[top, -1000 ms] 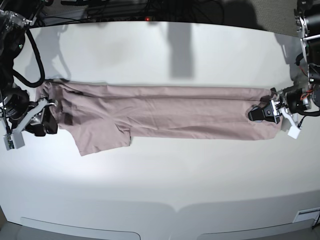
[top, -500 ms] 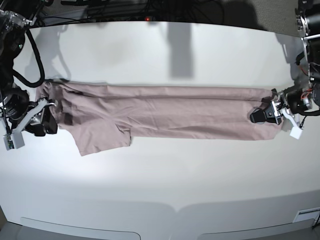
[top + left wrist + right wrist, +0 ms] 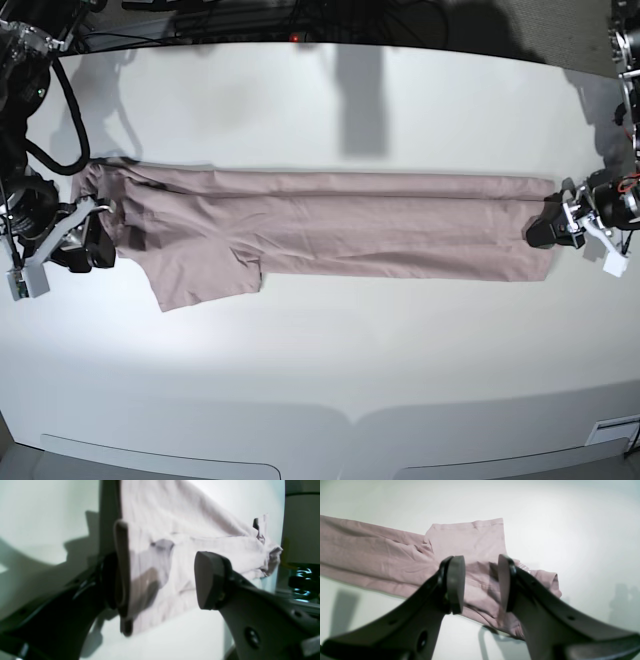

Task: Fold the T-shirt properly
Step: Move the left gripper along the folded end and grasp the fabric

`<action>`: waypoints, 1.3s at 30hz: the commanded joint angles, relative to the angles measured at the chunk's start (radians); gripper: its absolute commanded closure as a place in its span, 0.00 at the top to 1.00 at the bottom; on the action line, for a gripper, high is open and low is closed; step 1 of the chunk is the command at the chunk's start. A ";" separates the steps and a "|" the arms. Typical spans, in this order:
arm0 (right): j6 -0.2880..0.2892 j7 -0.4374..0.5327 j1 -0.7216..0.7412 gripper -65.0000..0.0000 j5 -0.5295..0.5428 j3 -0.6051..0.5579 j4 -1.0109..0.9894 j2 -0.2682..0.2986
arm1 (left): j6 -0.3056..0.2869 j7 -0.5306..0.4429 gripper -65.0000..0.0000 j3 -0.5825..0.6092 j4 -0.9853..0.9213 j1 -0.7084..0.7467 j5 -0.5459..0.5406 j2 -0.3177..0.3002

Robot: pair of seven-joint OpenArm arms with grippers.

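T-shirt (image 3: 330, 235) neck hidden | L end effector (image 3: 162, 580) part-open, empty | R end effector (image 3: 481, 583) part-open, grip unclear

the t-shirt (image 3: 330, 225) across the middle of the base view is a plain dusty pink-mauve with no print, paler and washed towards lilac-white in the left wrist view (image 3: 175, 542). the table (image 3: 320, 370) under it is plain white, with grey shadows near its top edge. the left gripper (image 3: 547, 229) at the right edge and the right gripper (image 3: 95, 240) at the left edge are black with white fittings. their finger pads (image 3: 455, 582) look dark grey up close.
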 commanded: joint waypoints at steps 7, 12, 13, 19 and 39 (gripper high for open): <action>0.004 0.013 0.011 0.36 0.019 0.007 0.019 0.017 | 0.013 0.027 0.64 0.001 0.006 -0.011 0.140 0.055; 0.004 0.013 0.011 0.36 0.019 0.007 0.019 0.017 | 0.013 0.076 0.63 0.001 0.006 -0.010 0.140 0.049; 0.004 0.013 0.011 0.36 0.019 0.007 0.019 0.017 | 0.013 0.093 0.61 0.001 0.006 -0.010 0.140 0.048; 0.004 0.013 0.011 0.36 0.019 0.007 0.019 0.017 | 0.013 0.072 0.26 0.001 0.006 -0.010 0.140 0.048; 0.004 0.006 0.011 0.36 0.019 0.007 0.019 0.017 | 0.058 0.220 0.00 0.001 0.301 -0.010 0.028 0.070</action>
